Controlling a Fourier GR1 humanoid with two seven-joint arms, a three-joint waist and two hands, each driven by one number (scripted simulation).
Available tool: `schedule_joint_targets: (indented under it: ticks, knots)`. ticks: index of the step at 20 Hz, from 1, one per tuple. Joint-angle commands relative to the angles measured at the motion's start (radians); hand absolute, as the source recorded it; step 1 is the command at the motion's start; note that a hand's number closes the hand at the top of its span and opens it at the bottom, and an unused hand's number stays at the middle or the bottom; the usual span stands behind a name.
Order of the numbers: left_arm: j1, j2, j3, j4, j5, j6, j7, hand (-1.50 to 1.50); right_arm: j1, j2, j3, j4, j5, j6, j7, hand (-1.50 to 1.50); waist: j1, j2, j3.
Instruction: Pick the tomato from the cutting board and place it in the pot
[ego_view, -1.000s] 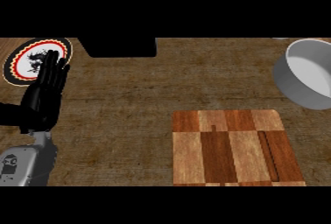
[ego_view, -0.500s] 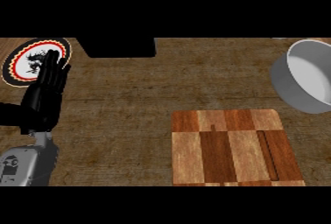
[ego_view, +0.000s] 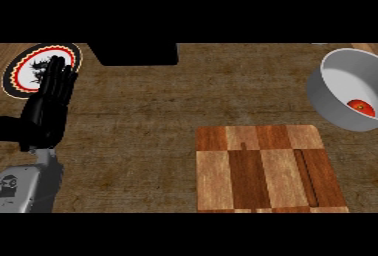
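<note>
A small red tomato (ego_view: 360, 106) lies inside the grey pot (ego_view: 330, 89) at the right edge of the head view. The striped wooden cutting board (ego_view: 266, 170) lies at the lower right with nothing on it. My left hand (ego_view: 48, 110) rests open at the left, fingers straight and pointing up, far from the board and the pot. My right hand does not show anywhere in the view.
A round plate (ego_view: 29, 70) with a red, white and black pattern lies at the upper left, partly behind my left hand's fingertips. A black block (ego_view: 137, 53) sits at the counter's far edge. Brown counter top stretches between the hand and the board.
The pot's inside was empty before, and the tomato shows in it now. My left hand has stayed where it was.
</note>
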Motion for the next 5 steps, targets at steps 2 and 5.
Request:
schedule_joint_targets:
  ticks: [2, 5]
  knots:
    - [0.010, -0.015, -0.009, -0.047, -0.016, 0.019, 0.023, 0.00, 0.106, 0.045, -0.084, -0.024, -0.127, 0.055, -0.118, -1.50, 0.004, 0.000, 0.000]
    - [0.064, -0.031, -0.032, -0.102, -0.028, 0.015, 0.028, 0.00, 0.169, 0.090, -0.087, -0.136, -0.117, 0.069, -0.044, -1.50, 0.007, 0.000, 0.000]
